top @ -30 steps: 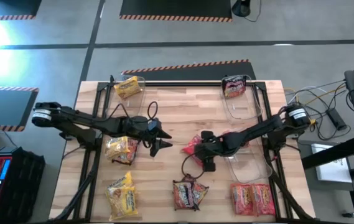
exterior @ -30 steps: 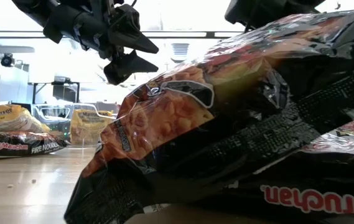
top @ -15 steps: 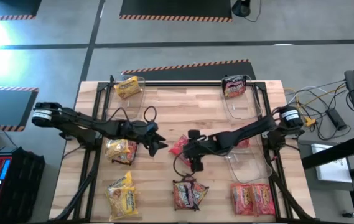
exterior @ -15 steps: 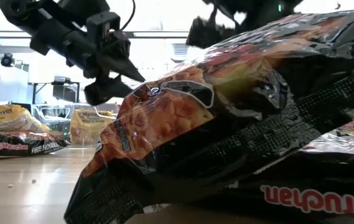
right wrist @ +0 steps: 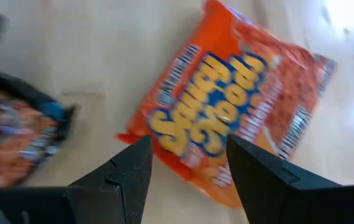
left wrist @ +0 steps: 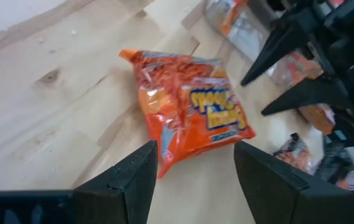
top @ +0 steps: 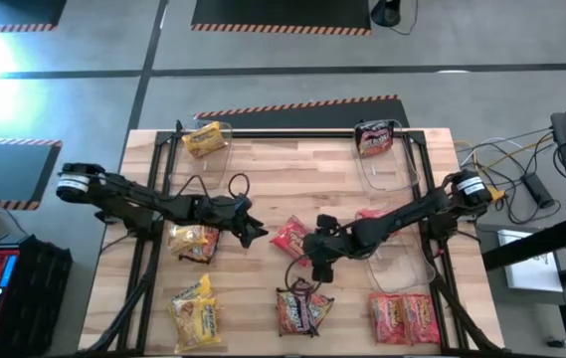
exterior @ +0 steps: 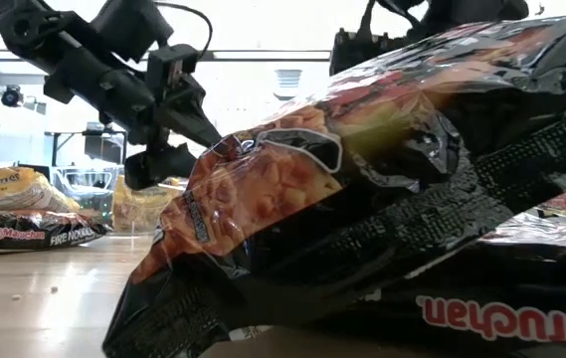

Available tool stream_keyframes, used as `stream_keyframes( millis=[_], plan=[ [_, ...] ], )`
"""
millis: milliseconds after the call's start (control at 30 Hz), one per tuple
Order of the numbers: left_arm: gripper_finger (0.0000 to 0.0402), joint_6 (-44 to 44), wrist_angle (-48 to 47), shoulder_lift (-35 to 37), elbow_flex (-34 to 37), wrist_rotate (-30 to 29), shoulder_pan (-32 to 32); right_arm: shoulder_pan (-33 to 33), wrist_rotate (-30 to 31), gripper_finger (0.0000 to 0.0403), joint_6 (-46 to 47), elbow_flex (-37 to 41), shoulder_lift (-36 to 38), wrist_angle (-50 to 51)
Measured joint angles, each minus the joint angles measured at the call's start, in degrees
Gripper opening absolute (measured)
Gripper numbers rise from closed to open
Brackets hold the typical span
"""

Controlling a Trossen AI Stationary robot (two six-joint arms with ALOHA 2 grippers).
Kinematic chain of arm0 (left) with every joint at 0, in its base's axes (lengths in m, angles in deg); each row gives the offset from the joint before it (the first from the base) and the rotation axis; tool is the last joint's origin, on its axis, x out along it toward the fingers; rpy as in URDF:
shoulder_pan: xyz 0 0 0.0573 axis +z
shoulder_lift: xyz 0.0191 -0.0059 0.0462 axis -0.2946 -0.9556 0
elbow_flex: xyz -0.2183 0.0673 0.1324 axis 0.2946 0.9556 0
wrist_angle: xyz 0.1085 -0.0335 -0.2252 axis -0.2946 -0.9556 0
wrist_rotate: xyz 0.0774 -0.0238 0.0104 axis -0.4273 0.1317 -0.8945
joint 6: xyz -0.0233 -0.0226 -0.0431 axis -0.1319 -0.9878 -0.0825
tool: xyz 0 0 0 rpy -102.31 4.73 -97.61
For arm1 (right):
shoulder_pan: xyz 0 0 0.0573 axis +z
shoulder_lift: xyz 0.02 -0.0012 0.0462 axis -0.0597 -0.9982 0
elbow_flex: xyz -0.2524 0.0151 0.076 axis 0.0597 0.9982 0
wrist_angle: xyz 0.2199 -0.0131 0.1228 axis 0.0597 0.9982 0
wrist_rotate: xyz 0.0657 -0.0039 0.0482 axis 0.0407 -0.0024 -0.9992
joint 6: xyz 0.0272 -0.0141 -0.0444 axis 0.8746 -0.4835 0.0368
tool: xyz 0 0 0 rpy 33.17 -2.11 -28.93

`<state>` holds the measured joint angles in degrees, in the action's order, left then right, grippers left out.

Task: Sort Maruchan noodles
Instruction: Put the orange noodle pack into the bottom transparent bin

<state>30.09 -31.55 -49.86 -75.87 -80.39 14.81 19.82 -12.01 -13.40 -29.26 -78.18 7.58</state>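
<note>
Red-orange noodle packet (top: 289,239): flat on the wooden table (top: 292,169) near its middle, between both grippers, touched by neither.
Left gripper (top: 260,233): just beside the packet, fingers spread, nothing held.
Right gripper (top: 318,261): just beside the packet on its other side, fingers spread, nothing held.
Dark packets (top: 302,309): front middle.
Yellow packets (top: 194,240): left side, 1 more (top: 206,138) at the back.
Clear bin (top: 387,169): right rear, holding 1 dark packet (top: 374,138).

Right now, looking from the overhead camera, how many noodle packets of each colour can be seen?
Yellow packets: 4
Red-orange packets: 4, one partly hidden
Dark packets: 4
Total: 12
</note>
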Motion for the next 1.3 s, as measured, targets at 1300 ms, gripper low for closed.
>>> stream_keyframes(
  millis=[1300],
  plan=[
    [0.0194, -3.61, 21.12, -18.39, -1.36, 3.22, 2.66, 0.22, 0.01, 0.0194, 4.33, 5.04, -2.68, -0.01]
  ],
)
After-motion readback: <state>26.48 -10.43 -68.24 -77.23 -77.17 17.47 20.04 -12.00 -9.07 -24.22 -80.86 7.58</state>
